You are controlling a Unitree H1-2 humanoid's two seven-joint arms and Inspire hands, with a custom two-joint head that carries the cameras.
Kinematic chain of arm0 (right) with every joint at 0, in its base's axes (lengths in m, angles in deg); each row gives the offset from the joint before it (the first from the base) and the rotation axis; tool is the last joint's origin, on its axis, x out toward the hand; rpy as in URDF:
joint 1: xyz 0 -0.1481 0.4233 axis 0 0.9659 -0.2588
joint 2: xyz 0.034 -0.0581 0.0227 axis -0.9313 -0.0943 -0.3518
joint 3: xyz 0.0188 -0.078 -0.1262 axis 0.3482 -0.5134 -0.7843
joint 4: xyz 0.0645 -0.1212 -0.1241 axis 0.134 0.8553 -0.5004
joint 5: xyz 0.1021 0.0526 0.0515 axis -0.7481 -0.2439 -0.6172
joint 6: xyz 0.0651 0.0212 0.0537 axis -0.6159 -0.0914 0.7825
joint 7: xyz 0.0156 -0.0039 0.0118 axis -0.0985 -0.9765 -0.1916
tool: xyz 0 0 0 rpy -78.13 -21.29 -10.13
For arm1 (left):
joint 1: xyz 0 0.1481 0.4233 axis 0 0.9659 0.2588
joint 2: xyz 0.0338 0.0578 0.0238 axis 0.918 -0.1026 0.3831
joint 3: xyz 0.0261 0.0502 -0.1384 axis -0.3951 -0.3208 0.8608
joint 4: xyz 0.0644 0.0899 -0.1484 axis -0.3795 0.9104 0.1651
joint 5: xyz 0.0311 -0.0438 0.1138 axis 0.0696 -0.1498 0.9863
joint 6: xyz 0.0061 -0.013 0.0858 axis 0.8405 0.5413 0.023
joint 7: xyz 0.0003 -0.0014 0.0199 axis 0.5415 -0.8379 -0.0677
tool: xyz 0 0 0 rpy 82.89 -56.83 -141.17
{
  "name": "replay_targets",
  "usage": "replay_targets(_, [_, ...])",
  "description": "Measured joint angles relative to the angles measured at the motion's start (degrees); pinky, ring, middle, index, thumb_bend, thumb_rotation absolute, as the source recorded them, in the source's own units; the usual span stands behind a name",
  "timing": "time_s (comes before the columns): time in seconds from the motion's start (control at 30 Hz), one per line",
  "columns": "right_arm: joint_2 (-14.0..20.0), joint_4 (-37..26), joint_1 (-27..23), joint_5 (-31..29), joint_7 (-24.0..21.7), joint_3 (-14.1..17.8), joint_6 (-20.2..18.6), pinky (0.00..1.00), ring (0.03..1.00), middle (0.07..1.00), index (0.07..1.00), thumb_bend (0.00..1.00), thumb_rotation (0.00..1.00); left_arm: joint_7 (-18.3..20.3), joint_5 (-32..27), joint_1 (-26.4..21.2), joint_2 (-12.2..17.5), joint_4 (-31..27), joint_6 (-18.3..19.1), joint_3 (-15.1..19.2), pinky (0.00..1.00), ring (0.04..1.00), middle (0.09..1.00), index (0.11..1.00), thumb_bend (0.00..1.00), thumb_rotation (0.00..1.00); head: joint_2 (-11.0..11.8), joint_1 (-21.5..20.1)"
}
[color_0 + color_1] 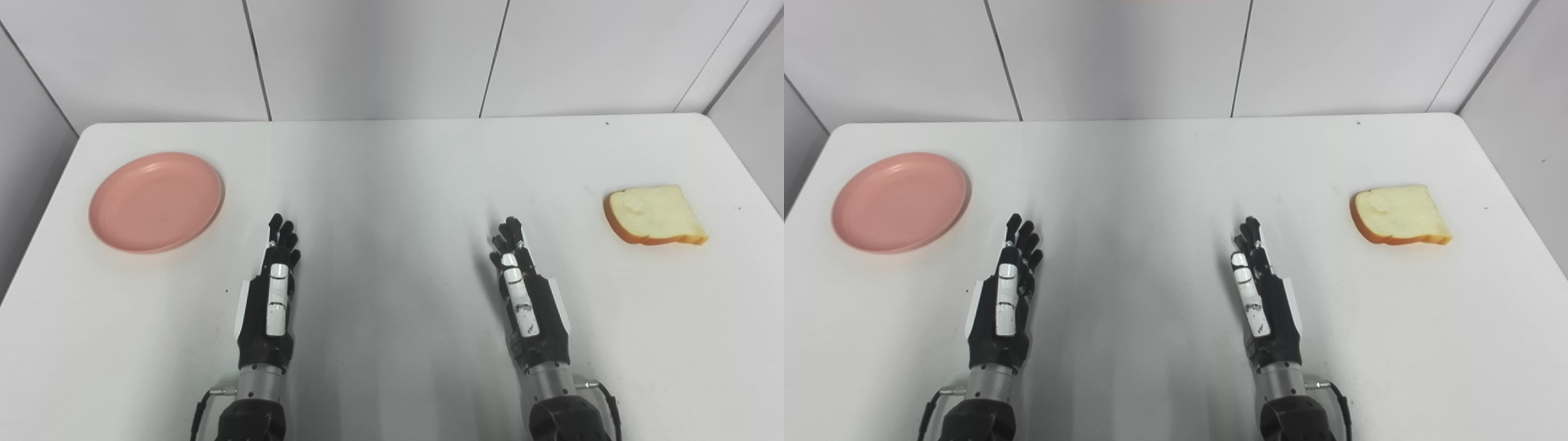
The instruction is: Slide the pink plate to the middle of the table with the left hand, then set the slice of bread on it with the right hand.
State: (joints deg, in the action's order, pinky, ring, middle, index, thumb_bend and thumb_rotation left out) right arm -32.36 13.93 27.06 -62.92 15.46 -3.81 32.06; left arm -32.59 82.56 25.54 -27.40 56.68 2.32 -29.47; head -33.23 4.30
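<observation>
A round pink plate [156, 201] lies empty at the table's left side. A slice of bread [654, 215] with an orange-brown crust lies flat at the right side. My left hand [274, 294] rests edge-on near the front of the table, right of the plate and apart from it, fingers stretched forward, holding nothing. My right hand [523, 294] stands the same way, well left of the bread, open and holding nothing.
The white table [392, 165] has rounded far corners and is boxed in by grey walls at the back and both sides. Bare tabletop lies between the two hands and beyond them.
</observation>
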Motion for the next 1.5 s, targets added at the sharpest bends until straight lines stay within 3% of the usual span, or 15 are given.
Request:
replay_targets(0.27, [1.1, 0.6, -1.1, -1.5, -1.4, 0.9, -0.5, 1.0, 1.0, 1.0, 1.0, 0.64, 0.85, 3.2, -6.2, -2.5, -0.4, -1.0, 5.1, -0.2, 1.0, 1.0, 1.0, 1.0, 0.63, 1.0, 1.5, 2.4])
replay_targets(0.4, [1.1, 1.6, -1.6, -1.7, -2.0, 1.1, -0.1, 1.0, 1.0, 1.0, 1.0, 0.64, 0.85, 3.3, -6.1, -3.4, -0.1, -1.1, 5.7, -0.2, 1.0, 1.0, 1.0, 1.0, 0.65, 1.0, 4.1, 5.8])
replay_targets(0.67, [1.8, 2.9, -2.5, -2.6, -3.1, 2.4, 0.9, 1.0, 1.0, 1.0, 1.0, 0.65, 0.87, 4.6, -6.4, -4.2, 3.3, -1.7, 6.9, 0.8, 1.0, 1.0, 1.0, 1.0, 0.68, 1.0, 6.5, 8.7])
replay_targets(0.87, [2.3, 3.5, -2.9, -3.2, -3.7, 3.2, 1.2, 1.0, 1.0, 1.0, 1.0, 0.64, 0.87, 6.2, -8.8, -7.8, 6.3, -5.0, 9.4, 3.2, 1.0, 1.0, 1.0, 1.0, 0.72, 1.0, 9.3, 12.8])
replay_targets(1.13, [2.3, 4.0, -3.4, -4.1, -4.2, 3.9, 1.5, 1.0, 1.0, 1.0, 1.0, 0.62, 0.88, 7.0, -10.6, -8.6, 8.9, -6.1, 10.2, 5.1, 1.0, 1.0, 1.0, 1.0, 0.75, 1.0, 10.6, 14.5])
replay_targets(1.37, [2.5, 4.4, -3.8, -3.8, -4.3, 3.9, 1.9, 1.0, 1.0, 1.0, 1.0, 0.66, 0.9, 7.4, -11.8, -10.6, 11.5, -5.3, 10.2, 9.1, 1.0, 1.0, 1.0, 1.0, 0.78, 1.0, 11.7, 15.2])
replay_targets(1.5, [2.5, 4.6, -4.1, -3.8, -4.3, 4.1, 2.9, 1.0, 1.0, 1.0, 1.0, 0.69, 0.89, 7.3, -11.7, -13.3, 13.5, -1.4, 9.9, 11.8, 1.0, 1.0, 0.999, 1.0, 0.76, 1.0, 11.9, 17.2])
